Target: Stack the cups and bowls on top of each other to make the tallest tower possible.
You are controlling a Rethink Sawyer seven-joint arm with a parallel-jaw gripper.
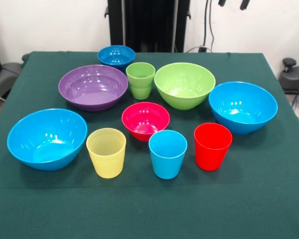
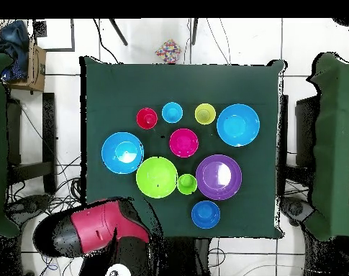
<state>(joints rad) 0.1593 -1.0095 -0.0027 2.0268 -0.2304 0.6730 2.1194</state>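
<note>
Since nothing stacked yet, cups and bowls sit apart on worktop, each reachable; end effector state: open

I see my claw only as two dark tips cut by the top edge, grip open; green cup stands beside the purple bowl's rim.

Six bowls, four cups.

Glossy, smooth plastic bowls, like the purple bowl, catch highlights. The yellow cup shows faint ribs. The green tablecloth looks matt, woven cloth.
</note>
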